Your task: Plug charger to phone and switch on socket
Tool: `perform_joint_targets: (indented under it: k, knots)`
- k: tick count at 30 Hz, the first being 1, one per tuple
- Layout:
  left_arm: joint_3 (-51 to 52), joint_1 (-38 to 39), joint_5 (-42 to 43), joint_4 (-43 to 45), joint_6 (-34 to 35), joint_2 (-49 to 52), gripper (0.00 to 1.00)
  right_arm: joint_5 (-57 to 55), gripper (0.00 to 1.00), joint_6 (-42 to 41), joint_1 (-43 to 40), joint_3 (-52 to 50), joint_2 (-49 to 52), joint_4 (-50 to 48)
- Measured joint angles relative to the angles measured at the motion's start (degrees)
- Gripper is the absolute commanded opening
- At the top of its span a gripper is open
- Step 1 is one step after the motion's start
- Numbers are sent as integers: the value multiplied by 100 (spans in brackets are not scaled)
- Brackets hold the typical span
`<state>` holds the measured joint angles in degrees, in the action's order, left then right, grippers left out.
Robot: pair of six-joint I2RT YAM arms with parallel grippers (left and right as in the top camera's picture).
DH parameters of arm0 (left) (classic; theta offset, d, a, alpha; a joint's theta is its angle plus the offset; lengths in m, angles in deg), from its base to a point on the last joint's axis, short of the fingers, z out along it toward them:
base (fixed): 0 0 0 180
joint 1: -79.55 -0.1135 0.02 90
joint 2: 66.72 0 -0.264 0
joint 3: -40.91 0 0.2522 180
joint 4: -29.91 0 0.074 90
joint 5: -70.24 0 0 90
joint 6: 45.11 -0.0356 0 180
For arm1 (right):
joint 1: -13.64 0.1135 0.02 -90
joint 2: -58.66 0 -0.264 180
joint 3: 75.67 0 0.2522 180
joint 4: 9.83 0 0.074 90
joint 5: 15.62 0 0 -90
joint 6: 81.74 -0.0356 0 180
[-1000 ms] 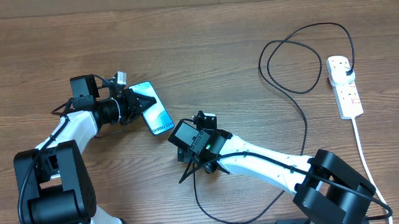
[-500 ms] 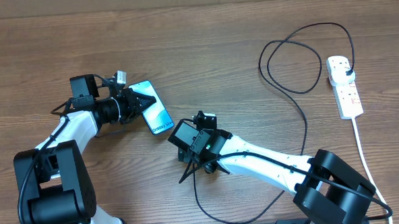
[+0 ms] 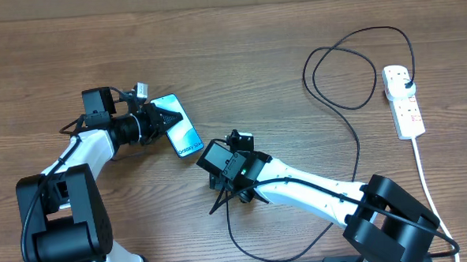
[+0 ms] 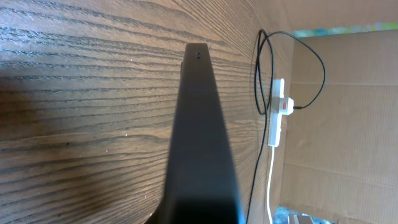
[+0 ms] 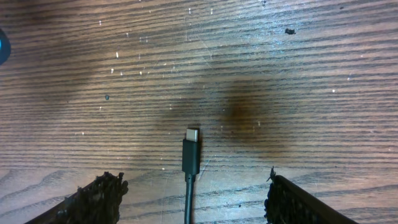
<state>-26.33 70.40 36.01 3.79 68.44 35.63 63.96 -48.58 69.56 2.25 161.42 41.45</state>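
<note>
Grain of a brown wooden tabletop fills the overhead view, with two white-and-black robot arms reaching in from the near edge. The left gripper is clamped across the middle of the slim rectangular smartphone with black edges and a light blue-teal screen, jaws drawn tight together on it. The screen faces up toward the overhead camera. From the left wrist camera the phone shows only as a dark, narrow slab running away from the lens, with wood grain on either side.

The right gripper hangs low over the table just beside the phone's near end, its two black fingers spread wide apart and touching nothing. Between them, flat on the wood, lies the small connector tip of the long thin black charger cable, its metal end pointing away from the wrist camera. The cable curves off under the right arm, then climbs the right half of the table and loops near the far edge.

Its black plug sits in the far end of the narrow white power strip with red markings, which lies well apart from the phone near the table's right edge, a thicker white cord trailing from its near end. The left wrist camera also catches the strip against a brown cardboard wall.
</note>
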Motion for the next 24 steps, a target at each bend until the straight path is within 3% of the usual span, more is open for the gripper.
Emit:
perform_joint_targets:
  k: [9, 24]
  knots:
    - [0, 0, 0, 0, 0, 0, 4, 2, 75, 2, 0, 0, 0, 0]
    - [0, 0, 0, 2, 0, 0, 4, 166, 55, -170, 44, 0, 7, 48]
